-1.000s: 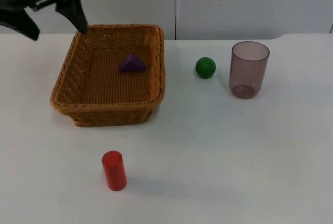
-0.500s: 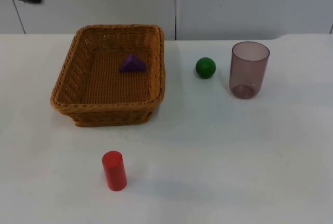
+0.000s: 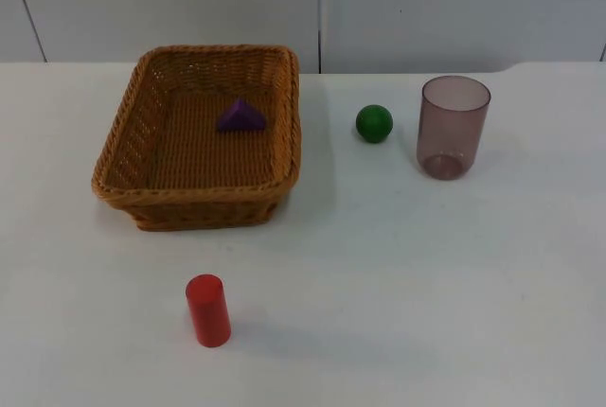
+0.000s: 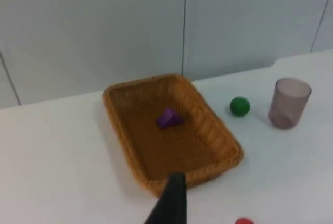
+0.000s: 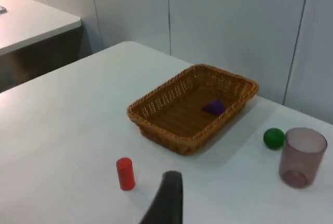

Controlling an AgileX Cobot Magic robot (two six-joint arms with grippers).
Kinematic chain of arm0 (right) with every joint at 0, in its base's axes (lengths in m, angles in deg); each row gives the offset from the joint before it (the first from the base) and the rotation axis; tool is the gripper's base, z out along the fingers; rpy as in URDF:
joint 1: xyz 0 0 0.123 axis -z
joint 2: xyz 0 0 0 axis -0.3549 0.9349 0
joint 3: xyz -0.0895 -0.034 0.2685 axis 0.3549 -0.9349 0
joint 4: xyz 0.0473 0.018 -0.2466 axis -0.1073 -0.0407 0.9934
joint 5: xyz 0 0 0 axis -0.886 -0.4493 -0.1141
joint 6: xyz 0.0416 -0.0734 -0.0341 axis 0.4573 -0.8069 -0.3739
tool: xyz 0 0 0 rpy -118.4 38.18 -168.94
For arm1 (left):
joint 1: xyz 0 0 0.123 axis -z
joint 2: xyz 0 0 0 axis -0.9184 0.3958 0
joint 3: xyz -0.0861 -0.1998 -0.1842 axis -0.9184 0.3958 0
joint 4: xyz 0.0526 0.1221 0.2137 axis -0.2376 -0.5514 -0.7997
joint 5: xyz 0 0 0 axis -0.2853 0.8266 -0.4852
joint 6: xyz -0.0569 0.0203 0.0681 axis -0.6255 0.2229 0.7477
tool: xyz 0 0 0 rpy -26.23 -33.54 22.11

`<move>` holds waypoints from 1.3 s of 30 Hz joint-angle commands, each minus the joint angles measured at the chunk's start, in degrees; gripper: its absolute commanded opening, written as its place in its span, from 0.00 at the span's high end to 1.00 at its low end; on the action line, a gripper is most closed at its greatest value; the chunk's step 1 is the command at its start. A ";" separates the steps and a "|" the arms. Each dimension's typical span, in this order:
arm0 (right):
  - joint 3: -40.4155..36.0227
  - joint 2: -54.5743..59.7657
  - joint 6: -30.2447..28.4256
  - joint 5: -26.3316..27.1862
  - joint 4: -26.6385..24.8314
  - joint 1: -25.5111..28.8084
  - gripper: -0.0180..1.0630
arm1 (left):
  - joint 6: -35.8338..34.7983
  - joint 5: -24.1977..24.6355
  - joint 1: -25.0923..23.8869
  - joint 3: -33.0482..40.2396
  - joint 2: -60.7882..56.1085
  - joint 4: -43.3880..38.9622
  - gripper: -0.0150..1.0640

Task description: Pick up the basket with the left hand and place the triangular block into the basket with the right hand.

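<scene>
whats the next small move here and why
Probably none beyond staying clear: the purple triangular block already lies inside the basket, which rests flat on the white table, untouched by either arm.

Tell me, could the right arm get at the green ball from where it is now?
Probably yes. The green ball sits alone on the table, apart from the cup and the basket, so nothing blocks it.

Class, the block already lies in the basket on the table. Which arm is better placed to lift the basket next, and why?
Probably the left: its fingertip is drawn back, but on the same side as the basket, where the purple block lies; the right fingertip is farther back.
</scene>
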 commanded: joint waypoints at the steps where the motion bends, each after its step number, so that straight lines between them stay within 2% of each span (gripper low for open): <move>1: -0.35 -2.11 0.18 -2.73 0.30 0.11 0.27 | -1.35 3.37 0.40 0.37 -2.02 -2.06 0.24; 4: -0.35 -5.76 0.18 -7.08 0.30 0.11 0.27 | -6.22 6.59 0.40 0.49 -6.01 -6.98 0.24; 9: -0.35 -9.76 0.18 -12.12 0.30 0.11 0.27 | -11.64 8.56 0.40 4.02 -10.88 -15.16 0.24; 14: -0.35 -13.47 0.18 -16.08 0.30 0.11 0.27 | -13.08 9.43 0.40 9.71 -14.83 -14.71 0.24; 16: -0.35 -13.47 0.18 -18.38 0.30 0.11 0.27 | -13.36 11.62 0.40 9.91 -14.83 -14.50 0.24; 19: -0.67 -13.47 0.18 -21.43 0.43 -0.02 0.27 | -13.36 11.73 0.40 9.91 -14.83 -14.19 0.24; 27: -6.92 -13.47 0.06 -20.49 -0.80 -0.02 0.27 | -13.04 13.53 0.40 10.93 -14.83 -15.30 0.24; 31: -7.21 -13.47 -3.93 -19.52 -3.83 -0.02 0.27 | -12.91 13.04 0.40 11.13 -14.83 -15.41 0.24; 39: -7.73 -13.47 -3.93 -18.72 -4.37 -0.02 0.27 | -11.32 12.93 0.40 11.13 -14.83 -15.52 0.24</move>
